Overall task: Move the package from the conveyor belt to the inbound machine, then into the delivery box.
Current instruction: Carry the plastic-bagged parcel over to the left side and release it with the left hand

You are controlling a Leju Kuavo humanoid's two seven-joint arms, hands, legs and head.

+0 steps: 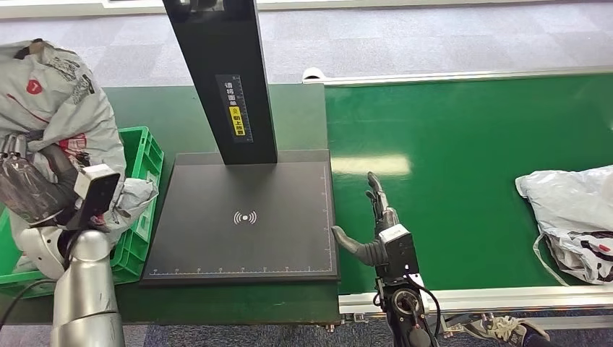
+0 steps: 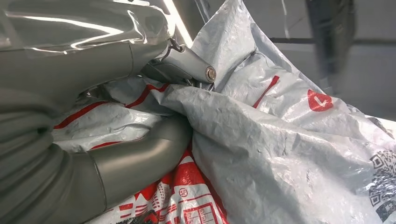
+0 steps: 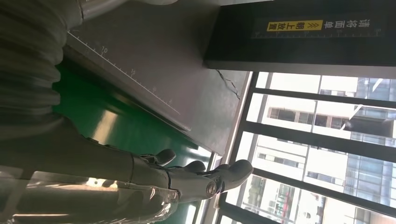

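- I'm counting at least 3 grey crinkled plastic mailer packages w/ red print. Pkg one (image 1: 54, 101) is sitting up in my left hand (image 1: 32, 189), over the green slatted plastic crate (image 1: 144, 155) at the left side of the table.
- In the left wrist cam I'm seeing the left hand (image 2: 154, 116) gripping that same pkg (image 2: 280, 154): thumb pressing into the plastic from one side, a finger (image 2: 187, 67) hooking over a fold from the other. So it's holding the pkg, firmly bunched.
- Pkg two (image 1: 571, 217) is lying on the green conveyor belt (image 1: 463, 144), far right, well apart from both hands.
- Right hand (image 1: 376, 224) is hovering over the belt, just beside the right edge of the flat black scanner plate (image 1: 246, 217). Fingers are stretching fwd, thumb sticking out toward the plate, nothing in it. Spread wide.
- Right wrist cam is showing the same: right hand (image 3: 187, 177) w/ fingers apart and straight, empty, green belt (image 3: 107, 126) under it and the plate edge w/ ruler marks (image 3: 135, 79) beside.
- 1 black upright post (image 1: 224, 79) is rising from the back of the plate, carrying 1 yellow-and-black label (image 1: 236, 116).
- 1 white wireless-style symbol (image 1: 245, 217) is marking the plate centre; plate is bare otherwise.
- 1 crate is all I'm counting; at least one more pkg is inside, pkg one and arm are partly covering it.
- Grey carpet tile floor (image 1: 434, 36) is showing beyond the belt.
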